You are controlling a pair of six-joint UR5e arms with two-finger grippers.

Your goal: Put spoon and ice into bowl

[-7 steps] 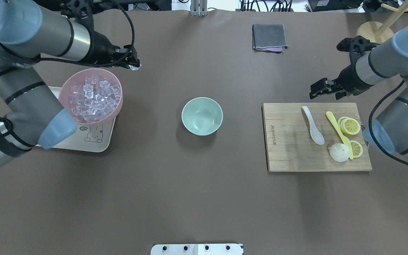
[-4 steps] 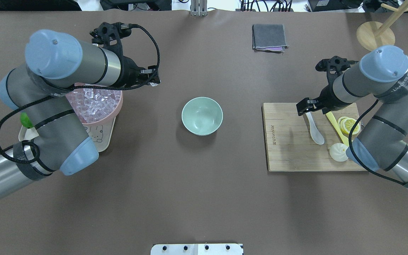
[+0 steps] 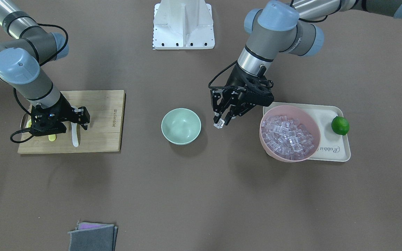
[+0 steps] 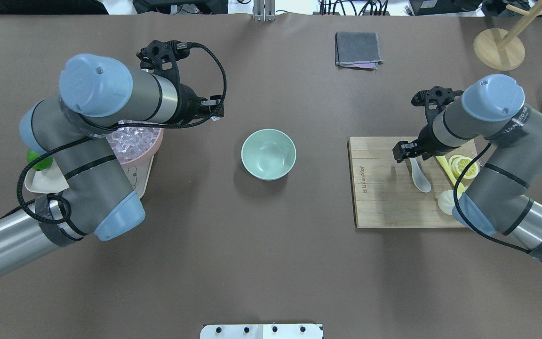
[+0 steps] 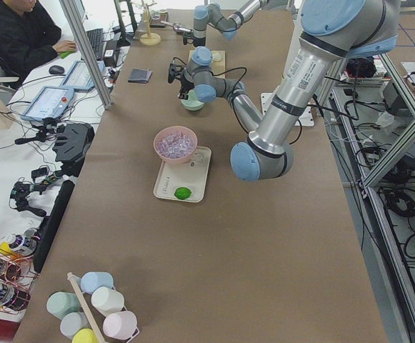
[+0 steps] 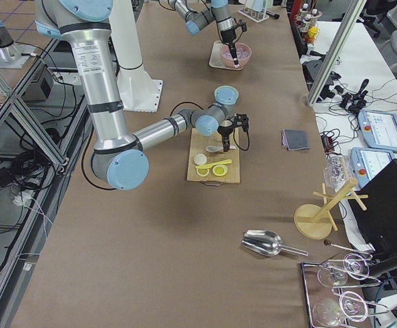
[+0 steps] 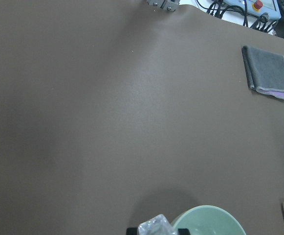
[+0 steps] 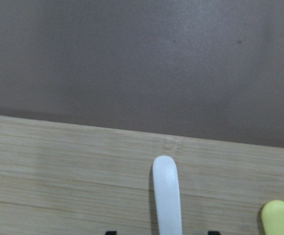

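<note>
The mint-green bowl [image 4: 268, 154] stands empty at the table's middle. My left gripper [image 3: 221, 121] is shut on one clear ice cube [image 3: 219, 124] and hangs between the bowl and the pink bowl of ice [image 3: 290, 133]. In the left wrist view the cube [image 7: 154, 228] sits just left of the bowl's rim [image 7: 207, 211]. The white spoon [image 4: 420, 175] lies on the wooden cutting board [image 4: 384, 197]. My right gripper [image 4: 405, 151] is open and low over the handle end. In the right wrist view the handle [image 8: 167, 196] lies between the spread jaws.
A yellow knife [image 4: 446, 170], lemon slices [image 4: 463, 165] and a white bun [image 4: 445, 201] share the board. The pink bowl and a lime [image 3: 340, 125] sit on a cream tray [image 3: 337, 150]. A folded grey cloth [image 4: 357, 49] lies at the far side.
My left arm has carried the ice cube from beside the pink bowl toward the green bowl. My right gripper has come down from beyond the board onto the spoon's handle end.
</note>
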